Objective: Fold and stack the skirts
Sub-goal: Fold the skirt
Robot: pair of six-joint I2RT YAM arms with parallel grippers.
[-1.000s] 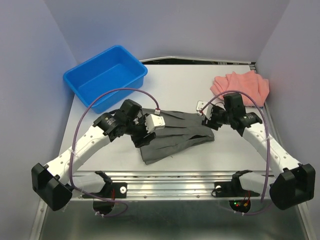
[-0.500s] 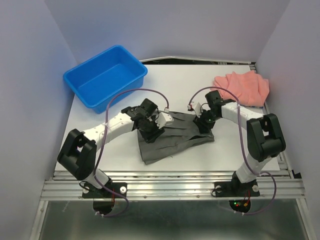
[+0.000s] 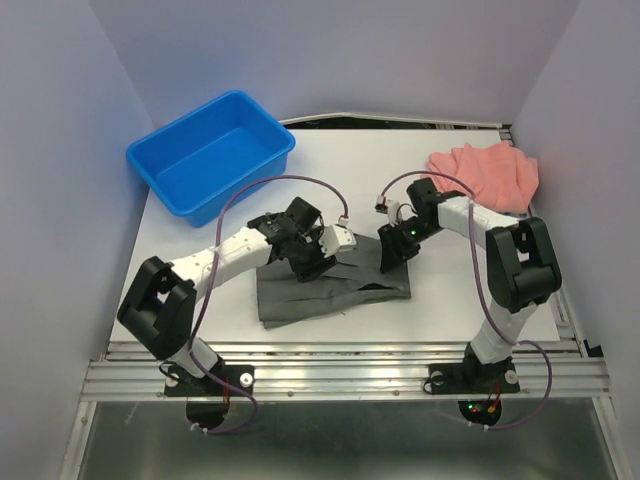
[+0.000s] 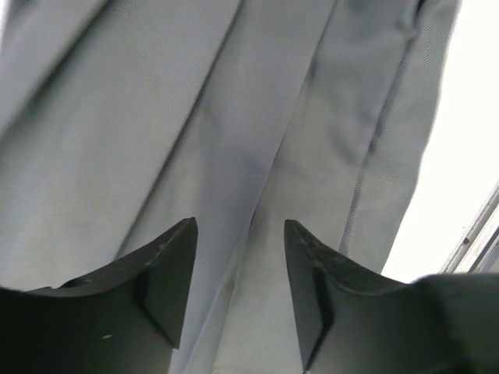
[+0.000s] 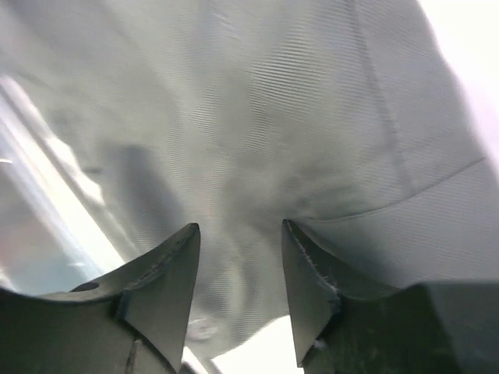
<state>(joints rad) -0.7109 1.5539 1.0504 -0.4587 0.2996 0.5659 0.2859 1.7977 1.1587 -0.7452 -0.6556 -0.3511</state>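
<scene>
Overhead, top view: the grey skirt (image 3: pixel 330 290) lies spread on the white table (image 3: pixel 350 165), near its front edge and between the two arms. The left arm (image 3: pixel 225 255) rises from its base, bends sharply at the elbow and stretches low to the right across the table. Its wrist is turned down, so that the left gripper (image 3: pixel 314 264) hovers above the skirt, near its middle. The right arm (image 3: pixel 470 215) stands upright from its base, folds at a high elbow and reaches to the left. The right gripper (image 3: pixel 393 252) points down at the skirt's upper right corner, where the cloth looks darker; whether it is lifted there cannot be told. The pink skirt (image 3: pixel 487 172) sits in a crumpled heap at the far right of the table, apart from the grey one and behind the right arm. A blue tub (image 3: pixel 210 150) stands at the far left corner.

Left wrist view: both fingers (image 4: pixel 168 269) are spread apart. Pleated grey cloth runs smoothly behind the gap and nothing is pinched. White table shows past the right edge of the cloth.

Right wrist view: the fingers (image 5: pixel 164 273) are likewise spread, close over blurred grey cloth. A stitched hem curves toward the right-hand finger. No cloth is seen clamped between them. White table shows at the upper right and below the fingertips.
</scene>
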